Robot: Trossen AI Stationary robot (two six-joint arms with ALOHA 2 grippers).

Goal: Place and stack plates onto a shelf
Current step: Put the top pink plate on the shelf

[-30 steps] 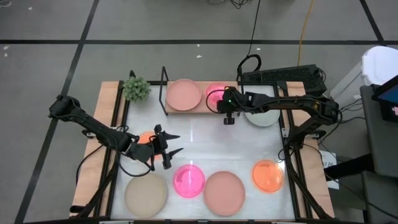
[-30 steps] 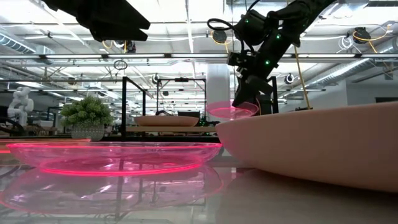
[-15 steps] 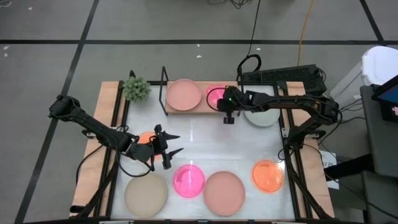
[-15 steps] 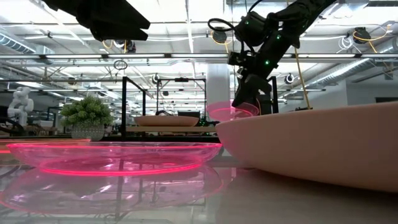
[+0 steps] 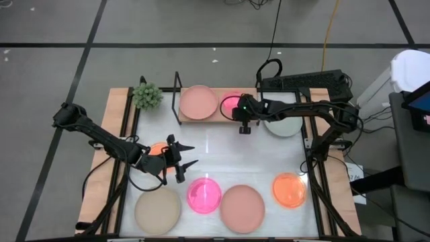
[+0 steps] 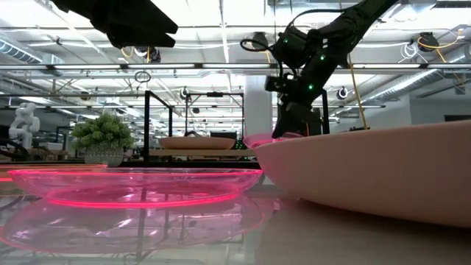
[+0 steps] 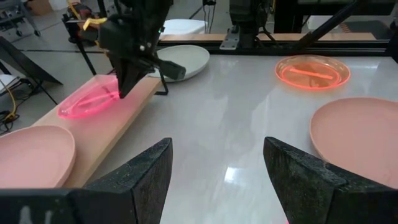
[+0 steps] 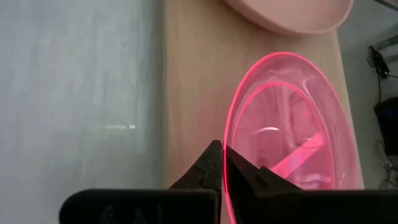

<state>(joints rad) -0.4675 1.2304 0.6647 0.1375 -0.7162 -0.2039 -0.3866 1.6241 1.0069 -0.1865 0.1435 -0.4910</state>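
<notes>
A glossy hot pink plate [image 5: 231, 103] is over the right half of the light-wood shelf [image 5: 213, 118], next to a dusty pink plate [image 5: 199, 101] that rests on the board. My right gripper [image 5: 243, 119] is shut on the hot pink plate; it also shows in the left wrist view [image 7: 90, 102]. My left gripper [image 5: 188, 155] is open and empty above the table's left part, beside an orange plate [image 5: 156, 149]. My right gripper pinches the hot pink plate's rim [image 8: 231, 149] on the side toward the table's near edge, one finger inside the rim and one outside. The fingers point down from above. The plate is tilted, its far side low at the shelf board [image 7: 134, 102].
On the table lie a beige plate [image 5: 158, 211], a second hot pink plate [image 5: 203, 194], a dusty pink plate [image 5: 242, 208], an orange plate [image 5: 289, 189] and a pale grey plate [image 5: 283, 126]. A small green plant [image 5: 147, 96] stands left of the shelf's black upright [image 5: 177, 87].
My right gripper has gone down and slightly toward the table's left edge with the hot pink plate, which now sits lower over the shelf board. It has stayed shut on the rim.
</notes>
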